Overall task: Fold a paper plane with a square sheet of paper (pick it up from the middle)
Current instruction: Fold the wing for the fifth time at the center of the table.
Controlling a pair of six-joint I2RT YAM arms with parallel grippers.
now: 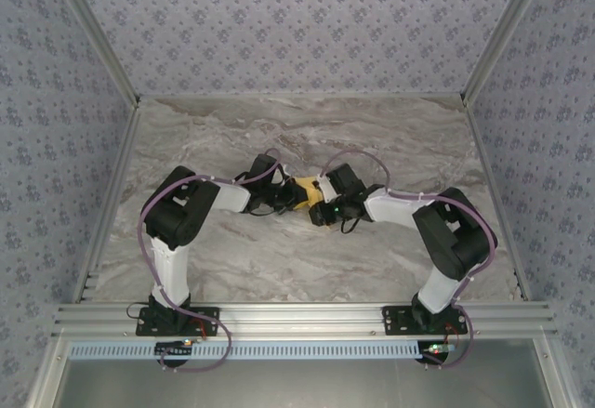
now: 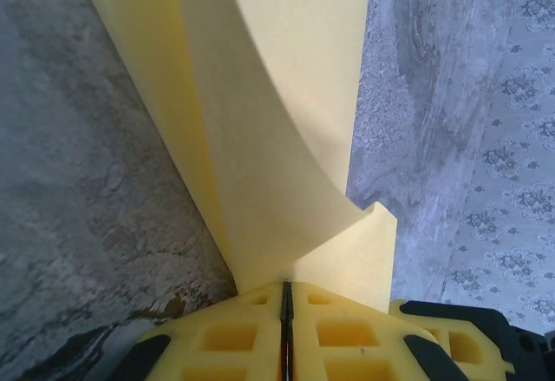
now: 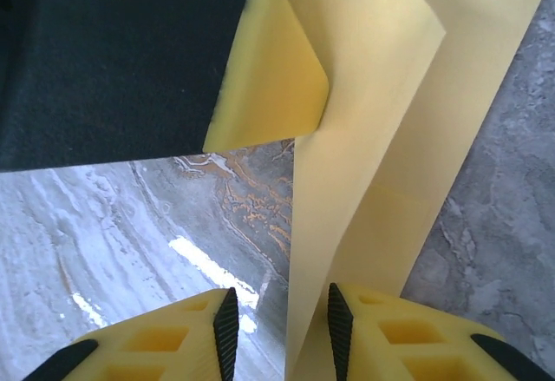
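The yellow sheet of paper (image 1: 305,188) is resting on the marble between my two grippers at the table's middle. In the left wrist view the paper (image 2: 277,121) rises from the fingertips as folded, curling panels. My left gripper (image 2: 287,287) is shut on its lower edge. In the right wrist view the paper (image 3: 373,138) is a long folded strip passing between the jaws of my right gripper (image 3: 279,312). That gripper is open: the strip lies by the right pad (image 3: 338,325), with a gap to the left pad. My left gripper's yellow finger (image 3: 269,77) touches the strip's upper part.
The grey marble table (image 1: 372,138) has patterned walls on three sides and aluminium rails along its edges. Both arms bend inward from their bases at the near edge, and the grippers (image 1: 290,196) (image 1: 323,209) almost touch.
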